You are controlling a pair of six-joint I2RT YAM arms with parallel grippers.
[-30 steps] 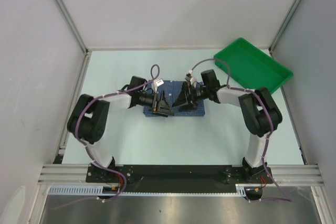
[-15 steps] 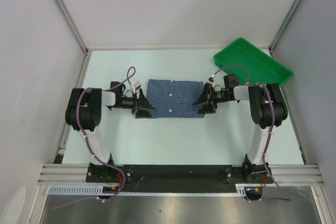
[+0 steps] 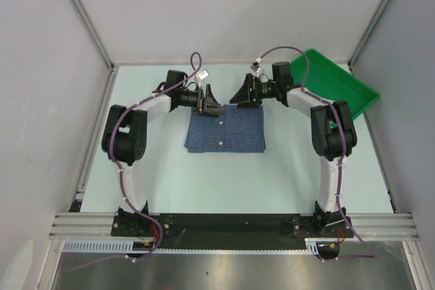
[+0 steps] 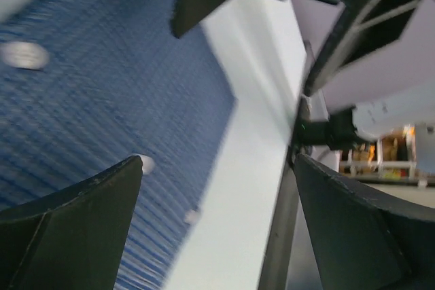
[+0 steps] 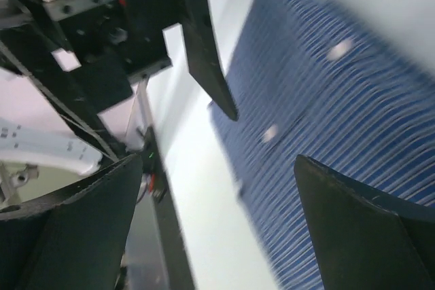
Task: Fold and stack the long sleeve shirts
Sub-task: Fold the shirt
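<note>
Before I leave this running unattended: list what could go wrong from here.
The left pincer and right pincer hang open at the far edge of the folded shirt; a shallow pinch may catch only the top layer and undo the fold. They sit close together and could collide. The right arm crosses the green tray and might nudge it.

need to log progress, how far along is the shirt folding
Done: the blue shirt lies as a compact rectangle, buttons up. In hand: the left fingers and right fingers are at its far edge, open, holding nothing. Left: probably any final fold, and the stacking; only one shirt shows.
</note>
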